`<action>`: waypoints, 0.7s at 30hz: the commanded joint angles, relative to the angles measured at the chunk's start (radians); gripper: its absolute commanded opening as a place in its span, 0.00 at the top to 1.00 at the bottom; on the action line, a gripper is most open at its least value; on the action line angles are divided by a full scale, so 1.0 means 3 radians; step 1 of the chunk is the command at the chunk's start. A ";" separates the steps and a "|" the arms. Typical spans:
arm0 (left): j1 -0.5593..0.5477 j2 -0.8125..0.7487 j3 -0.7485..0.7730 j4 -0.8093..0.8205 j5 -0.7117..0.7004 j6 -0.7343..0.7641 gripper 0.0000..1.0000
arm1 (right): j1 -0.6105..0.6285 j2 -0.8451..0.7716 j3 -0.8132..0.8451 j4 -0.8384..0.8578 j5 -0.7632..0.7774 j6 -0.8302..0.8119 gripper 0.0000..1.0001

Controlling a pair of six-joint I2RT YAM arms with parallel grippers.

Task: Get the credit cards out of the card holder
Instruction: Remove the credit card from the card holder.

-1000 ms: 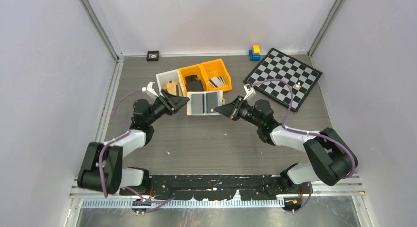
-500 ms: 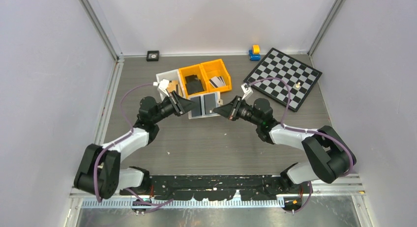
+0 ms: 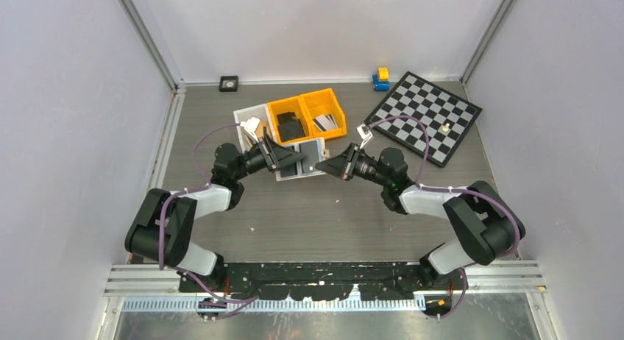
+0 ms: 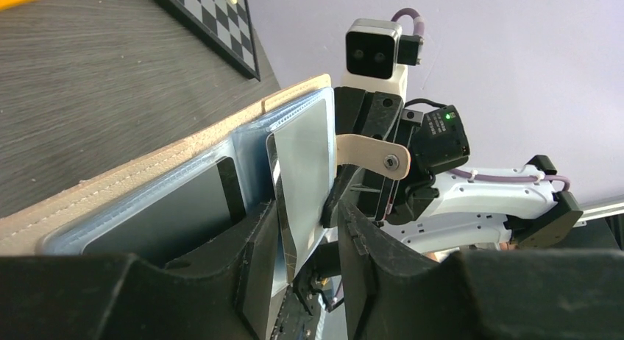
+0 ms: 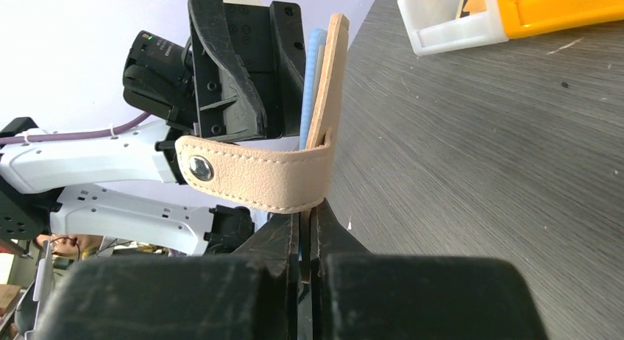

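Top external view: near the middle of the bench (image 3: 324,222), the card holder (image 3: 312,151) is being held open between the two arms. Its right side is being pinched by the right end effector (image 3: 329,165). In the right wrist view, the tan edge is being squeezed between fingers that are shut tight, right by the strap (image 5: 257,179) with its snap. The left end effector (image 3: 289,157) is being held at the pockets on the other side. In the left wrist view, a silvery card (image 4: 302,156) is being framed by its fingers (image 4: 257,274), which are partly apart. Whether the card is being squeezed cannot be told. A darker card (image 4: 173,218) is being held in the pocket beside it. Farther back, a striped card (image 3: 324,122) is being held in an orange bin (image 3: 321,94). Beyond it, a chessboard (image 3: 427,112) is being carried flat by the bench.
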 commanded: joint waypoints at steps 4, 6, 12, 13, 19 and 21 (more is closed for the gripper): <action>-0.0032 0.0031 0.0159 0.0326 0.0145 -0.0086 0.72 | -0.0002 0.0027 0.0175 0.0457 -0.0156 0.0126 1.00; -0.0034 0.0049 0.0152 0.0429 0.0160 -0.0130 0.80 | -0.0003 0.0036 0.0166 0.0459 -0.0145 0.0123 0.99; -0.0029 0.0139 0.0143 0.0607 0.0160 -0.0223 0.99 | -0.0051 0.0059 0.0119 0.0564 -0.0104 0.0206 0.74; -0.0029 0.0163 0.0142 0.0640 0.0164 -0.0245 1.00 | -0.0066 0.0069 0.0104 0.0618 -0.0105 0.0243 0.69; -0.0030 0.0242 0.0163 0.0706 0.0200 -0.0297 1.00 | -0.0130 0.0146 0.0079 0.0844 -0.0135 0.0411 0.67; -0.0029 0.0242 0.0167 0.0706 0.0203 -0.0298 1.00 | -0.0146 0.0161 0.0079 0.0863 -0.0145 0.0436 0.78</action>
